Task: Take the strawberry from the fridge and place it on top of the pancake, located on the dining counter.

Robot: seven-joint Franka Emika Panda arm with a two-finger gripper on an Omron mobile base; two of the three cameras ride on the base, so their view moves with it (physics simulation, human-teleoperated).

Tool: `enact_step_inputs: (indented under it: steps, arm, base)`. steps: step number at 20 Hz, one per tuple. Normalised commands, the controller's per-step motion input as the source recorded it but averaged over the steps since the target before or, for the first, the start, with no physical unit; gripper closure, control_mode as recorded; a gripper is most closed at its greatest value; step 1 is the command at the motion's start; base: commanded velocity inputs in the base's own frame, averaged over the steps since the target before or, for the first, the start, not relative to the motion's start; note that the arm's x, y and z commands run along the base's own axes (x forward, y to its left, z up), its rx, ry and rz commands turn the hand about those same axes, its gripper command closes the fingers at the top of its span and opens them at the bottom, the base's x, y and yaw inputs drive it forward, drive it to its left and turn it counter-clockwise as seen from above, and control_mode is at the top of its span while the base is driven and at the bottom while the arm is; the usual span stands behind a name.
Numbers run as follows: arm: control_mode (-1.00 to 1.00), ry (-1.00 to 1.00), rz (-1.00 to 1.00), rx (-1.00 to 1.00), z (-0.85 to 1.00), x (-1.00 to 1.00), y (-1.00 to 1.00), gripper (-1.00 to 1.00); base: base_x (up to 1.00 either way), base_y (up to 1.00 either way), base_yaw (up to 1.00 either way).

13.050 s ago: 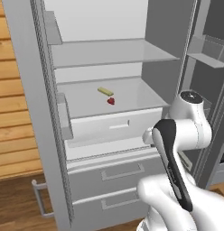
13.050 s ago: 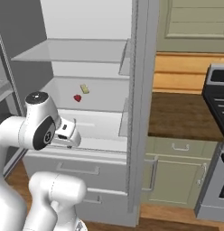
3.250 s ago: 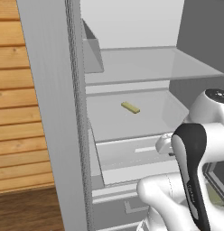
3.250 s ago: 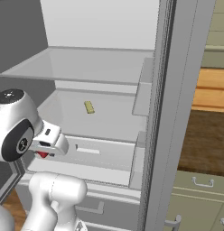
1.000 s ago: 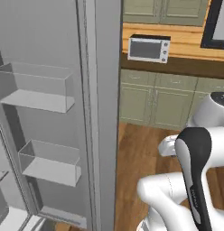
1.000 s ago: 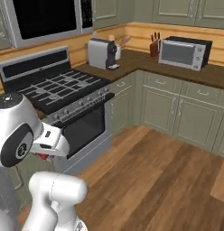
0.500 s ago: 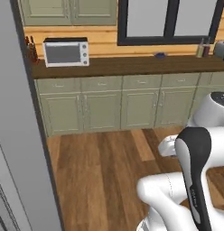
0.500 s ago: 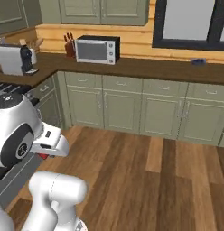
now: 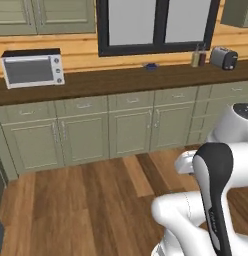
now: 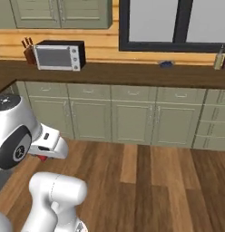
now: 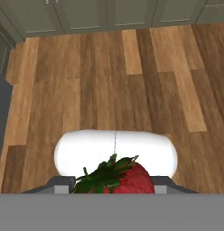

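Hand view: fingers (image 11: 114,189) closed on strawberry (image 11: 117,178), carried over wood floor (image 11: 114,81) | base views have swung off fridge and stove to window-wall cabinets (image 9: 121,130), microwave (image 10: 59,55) | transport under way; pancake and dining bench not yet reached.

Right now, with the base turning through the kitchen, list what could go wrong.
1. The strawberry is small and sits at the very fingertips of the gripper; a jolt from driving could likely shake it loose onto the wooden floor.
2. The lower cabinets stand well off across open floor, so the arm might brush them only if the base drove too close.
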Motion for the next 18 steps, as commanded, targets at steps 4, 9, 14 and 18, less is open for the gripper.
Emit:
enact_step_inputs:
  steps: [4,9,14,18]
  arm:
    - [1.00,0.00,0.00,0.00,0.00,0.00,0.00,1.00]
    - [1.00,0.00,0.00,0.00,0.00,0.00,0.00,1.00]
    - [1.00,0.00,0.00,0.00,0.00,0.00,0.00,1.00]
    - [1.00,0.00,0.00,0.00,0.00,0.00,0.00,1.00]
  base:
    - [1.00,-0.05,-0.17]
    - [0.96,-0.16,-0.52]
    - [0.69,-0.16,-0.69]
    - [0.53,-0.17,-0.75]
